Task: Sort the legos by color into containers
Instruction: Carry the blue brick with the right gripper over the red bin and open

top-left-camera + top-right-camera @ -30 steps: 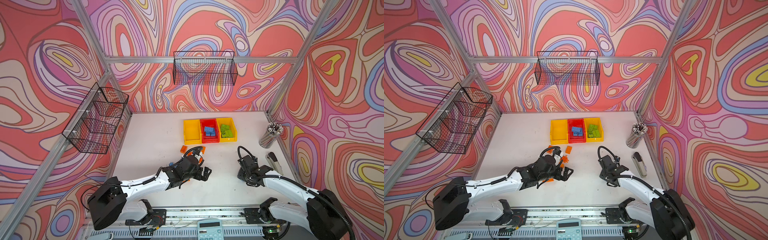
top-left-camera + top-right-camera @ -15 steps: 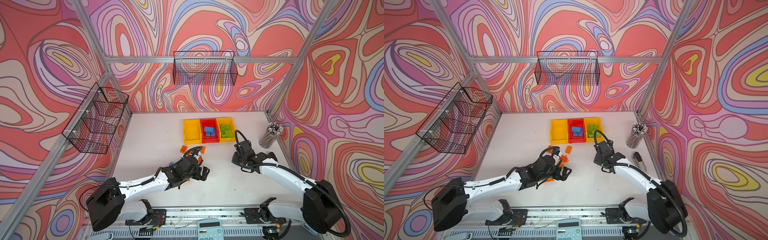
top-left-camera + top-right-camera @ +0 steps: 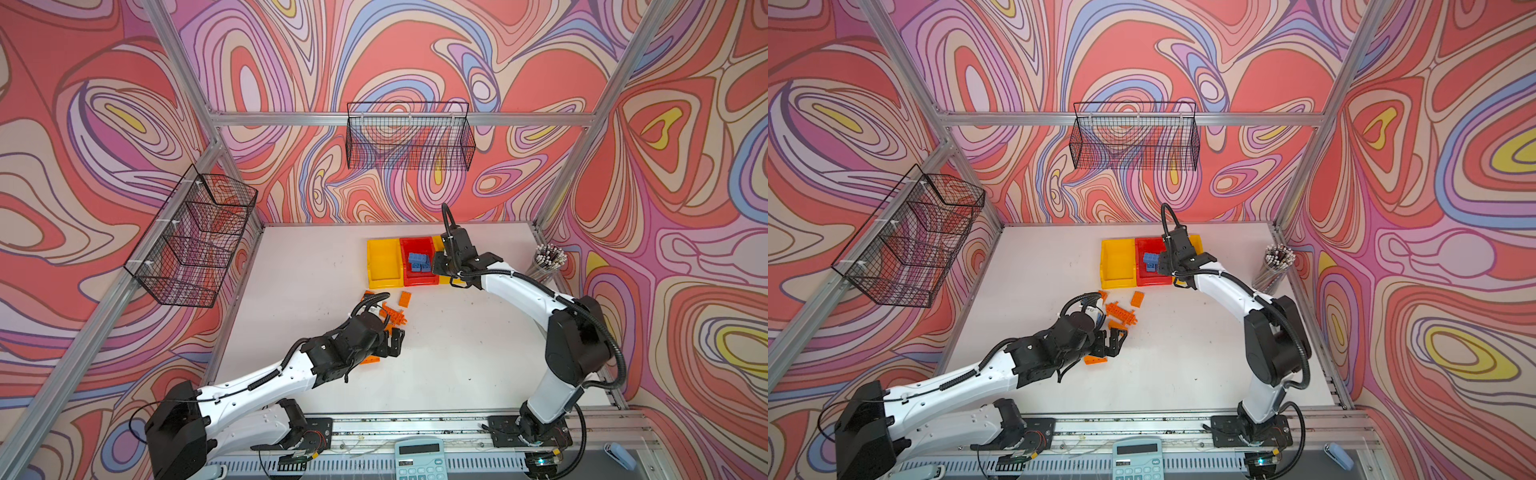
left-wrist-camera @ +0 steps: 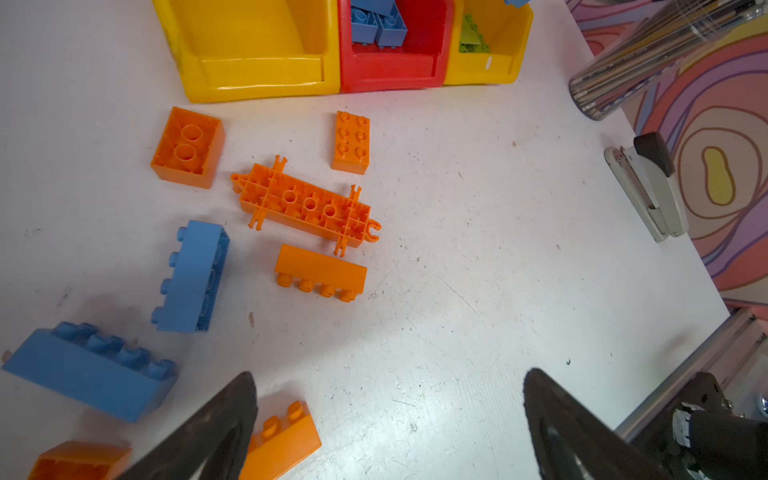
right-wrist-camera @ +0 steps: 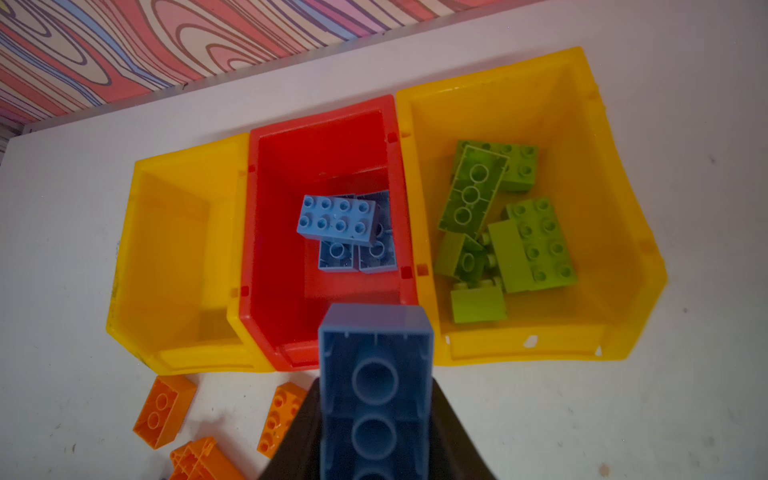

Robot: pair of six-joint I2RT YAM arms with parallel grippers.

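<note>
Holding one blue brick (image 5: 374, 353), hollow underside toward the wrist cam; right gripper (image 5: 376, 415) is clamped on its two long smooth walls. It hangs over the front lip of the red bin (image 5: 282, 174), where other blue bricks (image 5: 336, 218) lie. I judge it light, rigid hard plastic: it won't crush, but the flat sides are slick, so grip square across the walls, not the studs. Green bricks (image 5: 473, 191) sit in the neighbouring yellow bin (image 5: 602, 208); the other yellow bin (image 5: 174, 249) is bare. Left gripper (image 4: 390, 415) is spread wide, holding nothing, over the table (image 4: 457, 291) beside loose orange bricks (image 4: 320, 270).
</note>
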